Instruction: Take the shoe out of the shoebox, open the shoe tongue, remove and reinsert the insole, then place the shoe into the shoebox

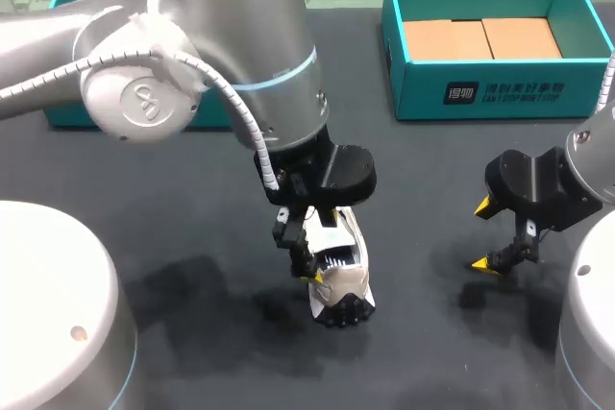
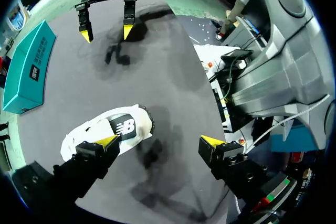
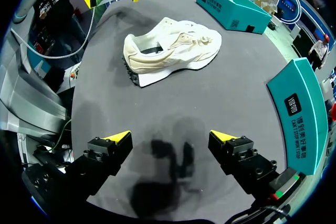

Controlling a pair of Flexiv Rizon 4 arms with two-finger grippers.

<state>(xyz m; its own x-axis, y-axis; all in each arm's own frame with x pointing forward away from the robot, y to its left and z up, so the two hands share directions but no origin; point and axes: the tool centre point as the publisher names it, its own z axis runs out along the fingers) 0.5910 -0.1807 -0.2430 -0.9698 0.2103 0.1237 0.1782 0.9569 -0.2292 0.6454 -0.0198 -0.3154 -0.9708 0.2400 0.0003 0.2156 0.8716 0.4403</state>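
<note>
Left gripper (image 2: pixel 160 141), fingers spread, is being held over the shoe (image 3: pixel 170 51), presumably for opening its tongue; right gripper (image 3: pixel 170 136), likewise spread, is being held apart from the shoe.

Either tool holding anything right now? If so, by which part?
Nothing is held. The left tool is open, with the shoe at one finger only, not between both. The right tool is open, well clear of the shoe.

The shoe (image 3: pixel 170 51) looks like soft cream cloth, table's (image 1: pixel 432 333) matt dark grey, box (image 1: pixel 413 93) is smooth teal cardboard, left arm's (image 1: pixel 250 36) satiny metal.
</note>
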